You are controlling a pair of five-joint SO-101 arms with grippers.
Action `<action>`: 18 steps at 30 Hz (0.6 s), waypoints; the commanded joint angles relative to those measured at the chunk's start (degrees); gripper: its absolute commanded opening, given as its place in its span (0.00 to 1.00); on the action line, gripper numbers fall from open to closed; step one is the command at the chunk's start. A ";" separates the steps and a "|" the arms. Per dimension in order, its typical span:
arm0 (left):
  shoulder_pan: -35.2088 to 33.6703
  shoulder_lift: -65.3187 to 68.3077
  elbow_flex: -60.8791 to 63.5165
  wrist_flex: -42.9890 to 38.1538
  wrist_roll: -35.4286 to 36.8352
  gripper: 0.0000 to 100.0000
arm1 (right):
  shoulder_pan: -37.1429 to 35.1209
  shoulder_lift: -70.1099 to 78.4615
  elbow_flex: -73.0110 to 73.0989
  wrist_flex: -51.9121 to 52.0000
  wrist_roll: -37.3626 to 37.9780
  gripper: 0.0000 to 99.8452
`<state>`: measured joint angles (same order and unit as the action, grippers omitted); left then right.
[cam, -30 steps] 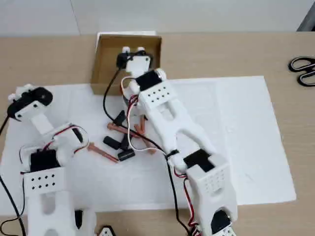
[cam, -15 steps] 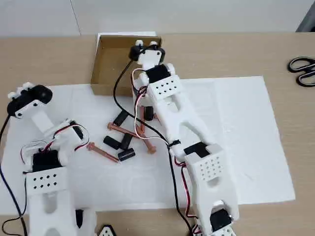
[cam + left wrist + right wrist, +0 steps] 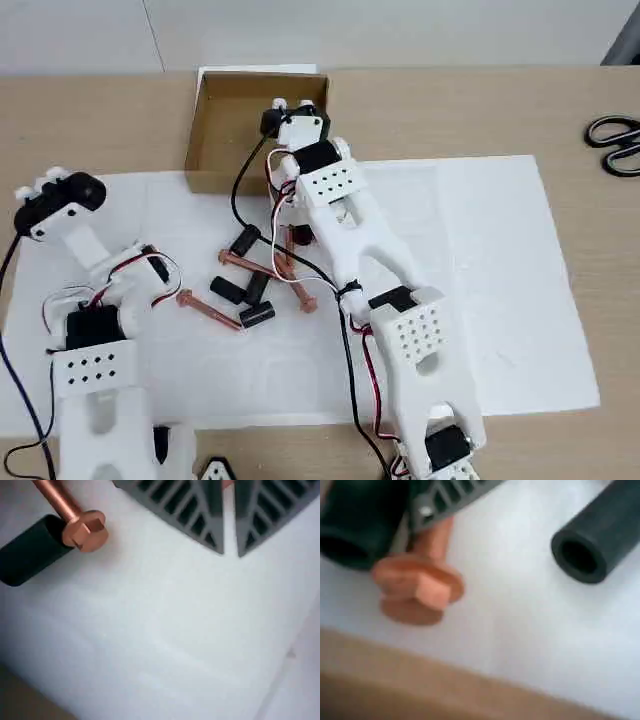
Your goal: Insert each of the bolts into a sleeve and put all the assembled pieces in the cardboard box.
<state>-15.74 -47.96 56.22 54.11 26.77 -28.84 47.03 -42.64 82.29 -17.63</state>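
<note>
The bolt (image 3: 417,590) is pinched in the right hand (image 3: 288,212), down near the white paper (image 3: 480,260) and just beside the cardboard box (image 3: 200,130), not over it. A dark sleeve (image 3: 355,525) sits tight against it, but I honestly can't tell if the bolt is inside it. The other loose pieces (image 3: 250,290) lie close by. The left hand (image 3: 229,542) is closed to a slit with nothing clearly in it. My worry is the grip looks off-centre, so the bolt could swing, slip out, or land in the box without a sleeve.
</note>
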 commanded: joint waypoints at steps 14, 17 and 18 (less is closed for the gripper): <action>0.09 -0.18 -0.13 -1.05 0.26 0.01 | 1.89 2.07 -2.02 -5.93 7.82 0.22; 0.09 -0.18 -0.13 -1.05 0.26 0.01 | 1.89 2.07 -2.02 -6.02 10.90 0.13; 0.09 -0.18 -0.13 -1.05 0.26 0.01 | 1.89 2.07 -2.02 -6.11 12.04 0.10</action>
<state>-15.74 -47.96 56.22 54.11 26.77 -27.78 49.05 -42.90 78.95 -8.66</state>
